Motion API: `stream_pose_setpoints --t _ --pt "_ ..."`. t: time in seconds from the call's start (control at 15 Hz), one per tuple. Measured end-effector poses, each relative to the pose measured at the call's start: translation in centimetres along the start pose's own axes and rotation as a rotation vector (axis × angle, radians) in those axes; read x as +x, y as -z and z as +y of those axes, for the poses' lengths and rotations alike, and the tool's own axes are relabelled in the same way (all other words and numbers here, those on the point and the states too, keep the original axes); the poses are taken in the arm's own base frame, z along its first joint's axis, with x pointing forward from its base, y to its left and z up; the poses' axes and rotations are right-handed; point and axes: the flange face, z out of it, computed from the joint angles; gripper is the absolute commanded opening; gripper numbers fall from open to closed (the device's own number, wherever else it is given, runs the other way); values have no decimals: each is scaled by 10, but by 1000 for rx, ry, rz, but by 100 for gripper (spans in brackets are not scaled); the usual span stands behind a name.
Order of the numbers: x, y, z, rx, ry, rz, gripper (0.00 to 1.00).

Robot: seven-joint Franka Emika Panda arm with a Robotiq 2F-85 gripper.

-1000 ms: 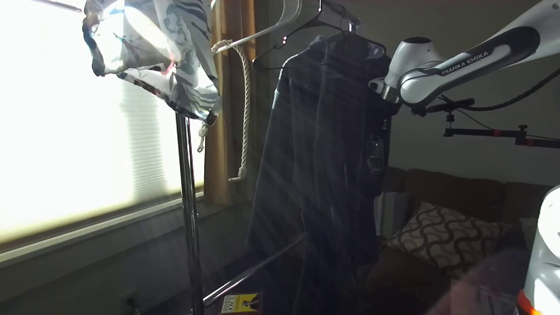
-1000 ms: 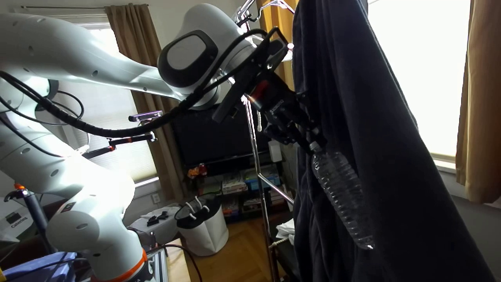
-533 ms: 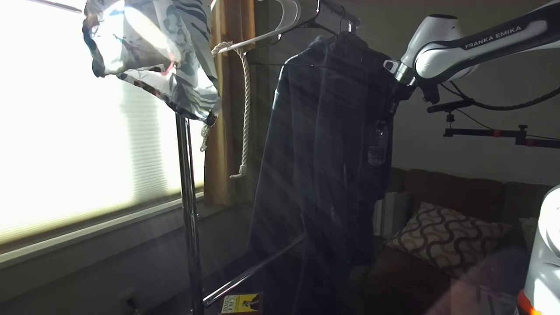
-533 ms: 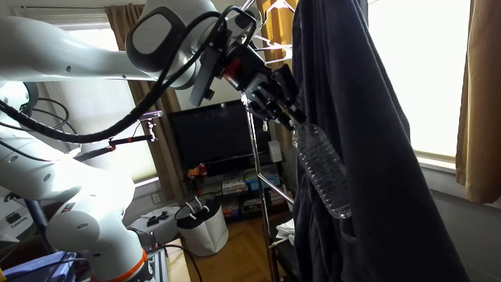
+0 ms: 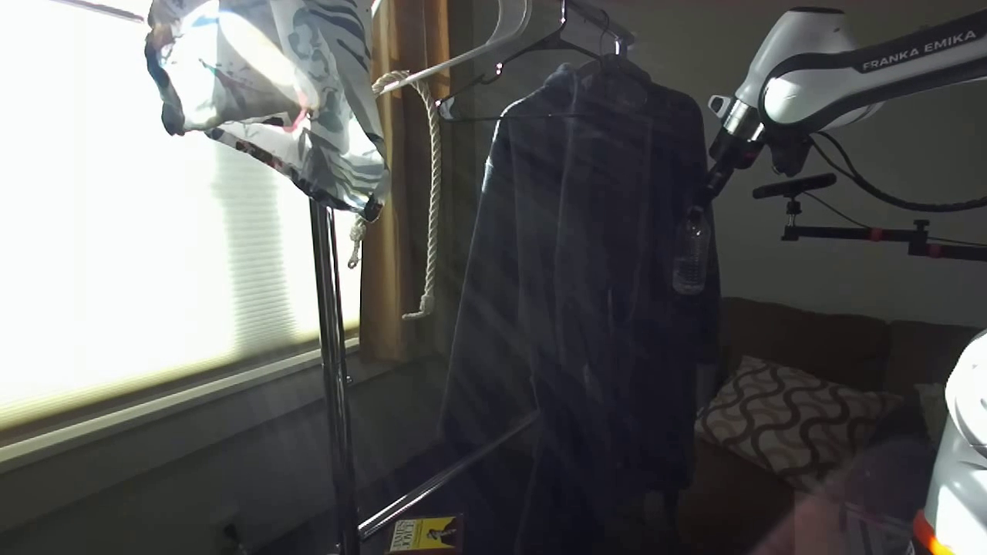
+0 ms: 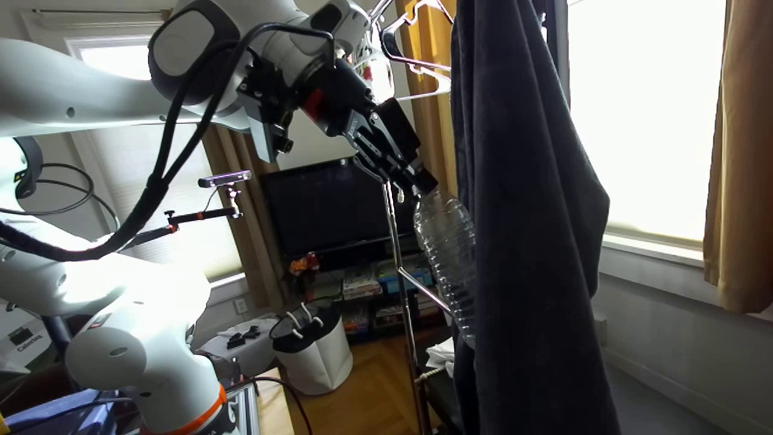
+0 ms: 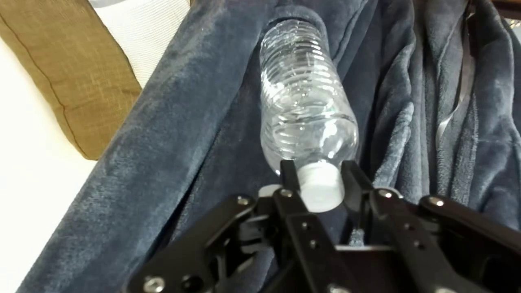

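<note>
"What do we record at left?"
"The gripper (image 6: 424, 185), its fingers (image 7: 289, 177) clamped on the white cap (image 7: 321, 189) of the clear bottle (image 6: 447, 260). We judge the narrow cap offers a firm purchase."
"And the bottle's position?"
"Between gripper and dark garment (image 6: 531, 241), slanting down rightward, its base meeting a curved fold (image 7: 299, 12). Whether the fabric bears weight, we cannot tell."
"Farther right?"
"The garment, hung and so free to swing; then a window (image 6: 643, 121) and tan curtain (image 6: 746, 151)."

In an exterior view the arm (image 6: 90, 93) reaches out nearly level, its wrist (image 6: 296, 54) bent downward — the fingers (image 7: 290, 177) slanting down, clamped in a grip, a narrow gap between them.
</note>
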Motion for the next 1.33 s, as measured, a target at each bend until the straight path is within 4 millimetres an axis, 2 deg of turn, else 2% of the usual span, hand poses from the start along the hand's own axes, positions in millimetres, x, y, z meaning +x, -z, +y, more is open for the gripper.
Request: stream_pose_setpoints --t 0.4,0.87,0.93,1.13,1.2,1.33 --pt "2 -9 -2 3 4 15 8" --pt "-5 -32 -2 15 -10 41 8" --pt "-4 -31 -1 10 -9 53 31" --pt "-2 -28 -2 8 5 62 31" --pt "-2 -28 -2 8 6 62 8" --pt "-1 -29 -2 9 7 61 8"
